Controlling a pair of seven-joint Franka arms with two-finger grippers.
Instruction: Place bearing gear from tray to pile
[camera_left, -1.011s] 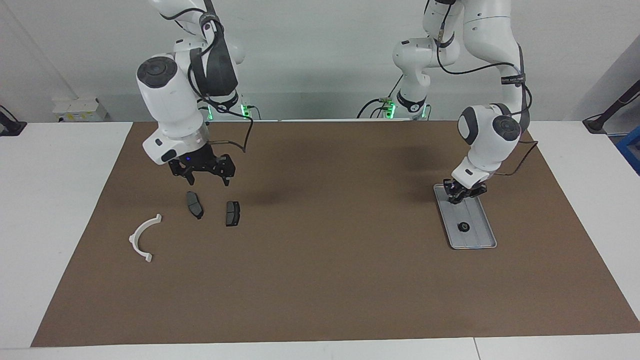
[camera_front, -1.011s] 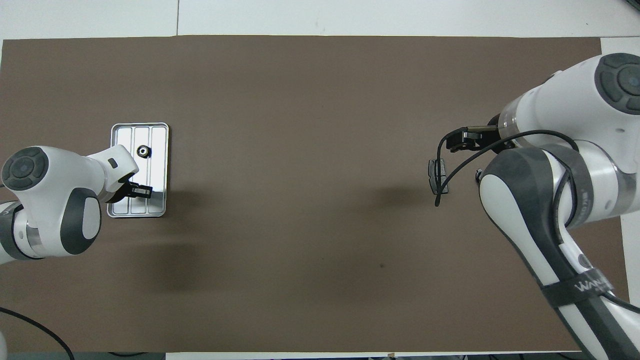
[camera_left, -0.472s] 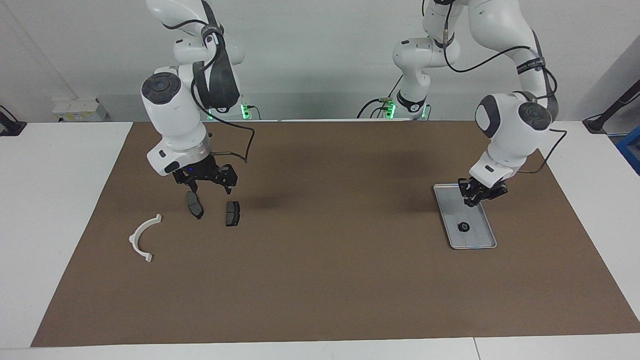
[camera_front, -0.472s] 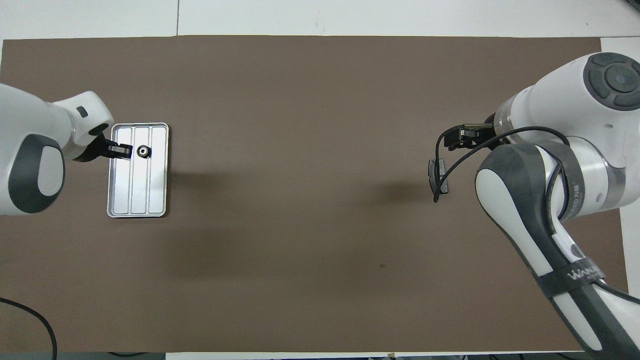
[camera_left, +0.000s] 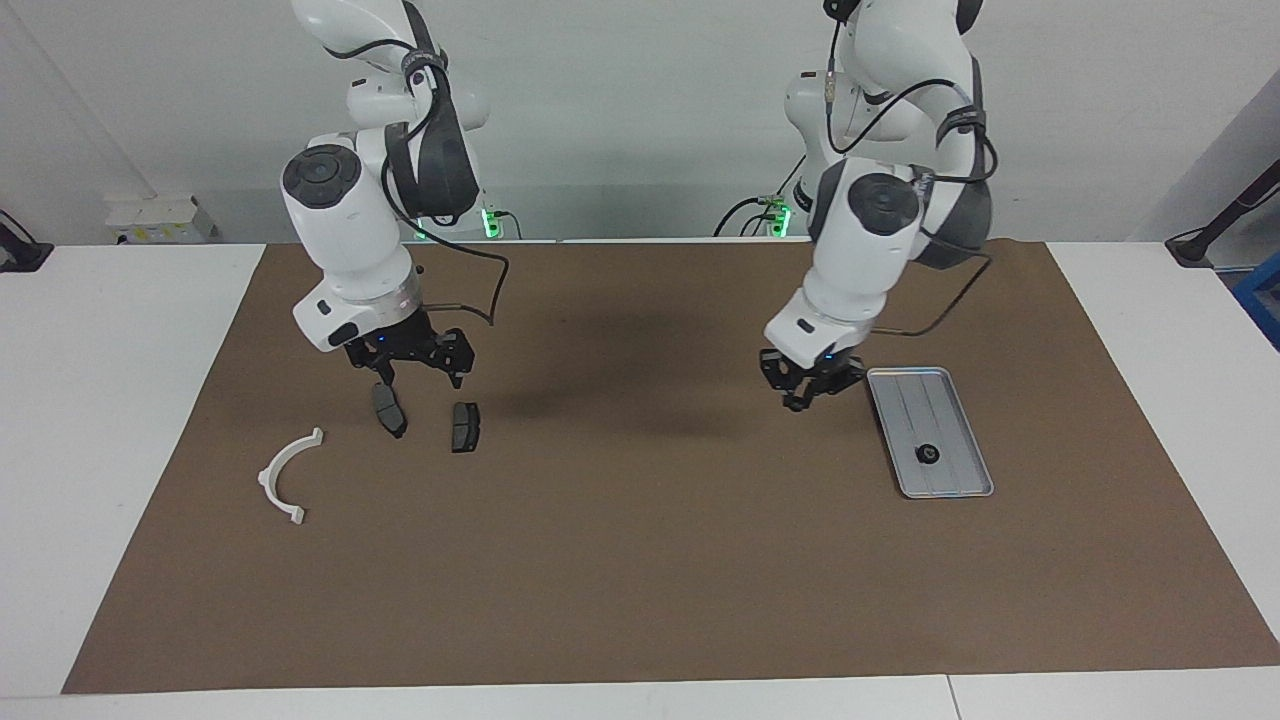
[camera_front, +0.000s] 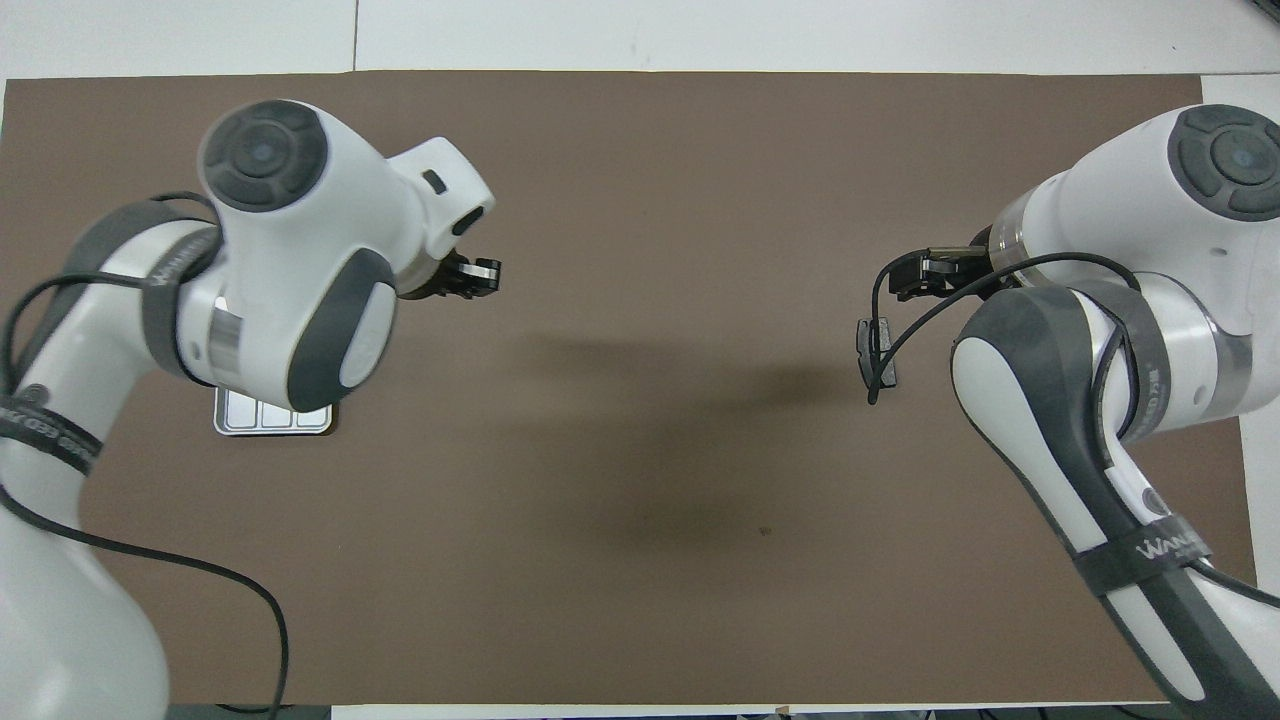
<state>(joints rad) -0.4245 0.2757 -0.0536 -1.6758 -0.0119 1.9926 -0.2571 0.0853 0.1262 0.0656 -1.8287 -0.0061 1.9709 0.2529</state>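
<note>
The silver-grey tray (camera_left: 950, 400) lies on the brown mat toward the left arm's end of the table. The small black bearing gear (camera_left: 927, 453) sits in it, in the part farther from the robots. My left gripper (camera_left: 812, 388) hangs over the bare mat beside the tray, toward the table's middle, and most likely holds a small dark thing. In the overhead view the left arm hides the tray except one corner (camera_front: 270, 422). The pile is two dark brake pads (camera_left: 389, 410) (camera_left: 465, 427) and a white bracket (camera_left: 290, 475). My right gripper (camera_left: 412, 362) is open high above the table, near the pads.
The brown mat (camera_left: 640, 560) covers most of the white table. A cable loops from the right wrist over one brake pad (camera_front: 875, 352) in the overhead view. Dark shadows of the arms fall on the mat's middle.
My left gripper has swung from over the tray to the mat beside it, toward the table's middle. The gear stays in the tray. The right gripper sank slightly, then held still.
</note>
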